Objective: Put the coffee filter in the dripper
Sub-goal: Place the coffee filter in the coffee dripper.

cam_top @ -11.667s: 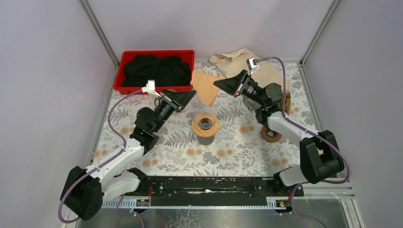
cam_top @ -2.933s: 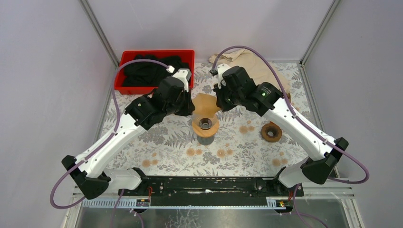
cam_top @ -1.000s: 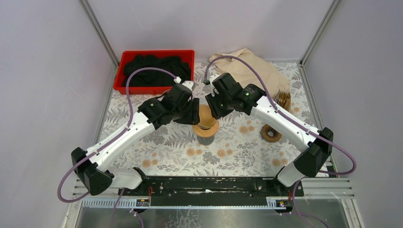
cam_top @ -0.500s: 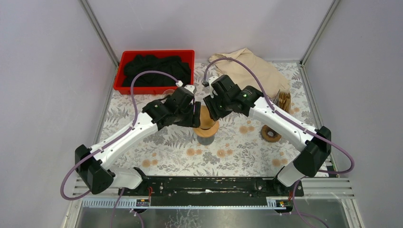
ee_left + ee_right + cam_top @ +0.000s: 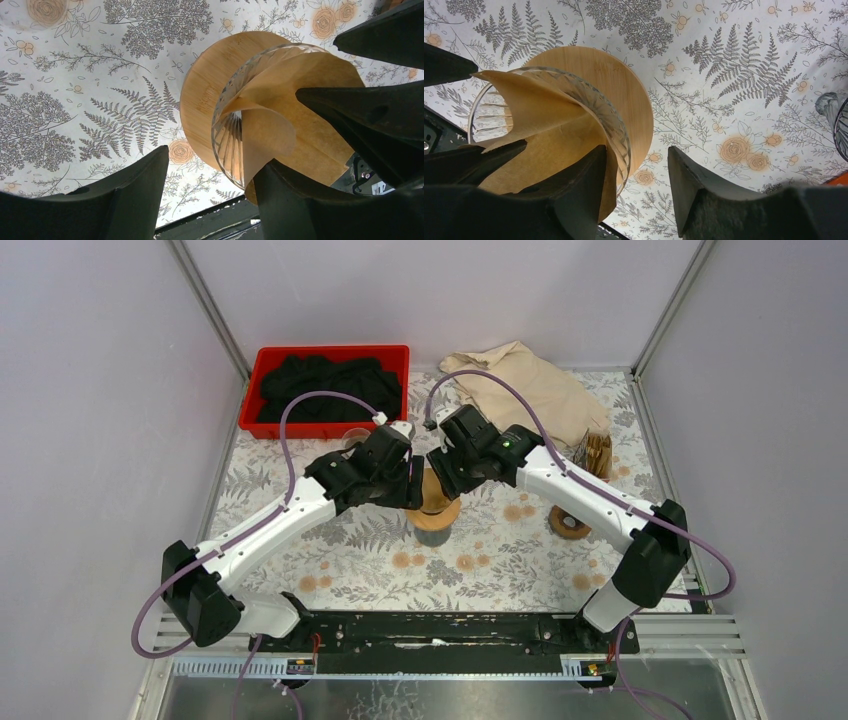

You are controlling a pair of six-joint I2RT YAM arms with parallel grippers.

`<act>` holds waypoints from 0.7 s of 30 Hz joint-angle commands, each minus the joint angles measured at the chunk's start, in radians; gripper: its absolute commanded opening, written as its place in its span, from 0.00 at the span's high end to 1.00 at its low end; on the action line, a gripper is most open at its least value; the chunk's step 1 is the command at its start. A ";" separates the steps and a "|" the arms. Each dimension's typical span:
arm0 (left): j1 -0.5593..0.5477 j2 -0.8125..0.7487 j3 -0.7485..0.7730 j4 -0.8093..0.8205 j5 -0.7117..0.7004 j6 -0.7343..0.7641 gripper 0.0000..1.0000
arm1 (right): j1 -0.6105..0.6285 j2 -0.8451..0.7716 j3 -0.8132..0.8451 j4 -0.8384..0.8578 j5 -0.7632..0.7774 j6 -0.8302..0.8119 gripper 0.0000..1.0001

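The coffee filter (image 5: 295, 95) is seen standing in the glass dripper (image 5: 224, 145), one flap curled inward and its upper edge raised above the rim. The dripper is seated in a round wooden collar (image 5: 202, 90) at the middle of the desk (image 5: 480, 565). Open patterned desk is left in front of it and on both sides. Both arms are stretched forward and bent inward, the wrists brought together above the dripper. The left fingers (image 5: 130, 200) are spread and released, the rim lying between them. The right fingers (image 5: 574, 200) are likewise parted, with nothing clamped. At the far left, a red bin (image 5: 262, 368) is filled with black cloth (image 5: 325, 388). A beige cloth (image 5: 525, 390) is laid at the far right.
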 commanded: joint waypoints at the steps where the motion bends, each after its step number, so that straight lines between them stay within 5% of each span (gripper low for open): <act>1: 0.011 -0.014 -0.005 0.026 -0.013 0.006 0.32 | 0.006 -0.031 0.009 0.012 0.033 -0.024 0.44; 10: 0.018 -0.072 0.010 0.053 0.019 -0.010 0.27 | 0.006 -0.098 0.019 0.052 -0.022 -0.007 0.30; 21: 0.054 -0.096 0.020 0.109 0.031 -0.002 0.20 | 0.006 -0.105 0.028 0.055 -0.063 0.016 0.26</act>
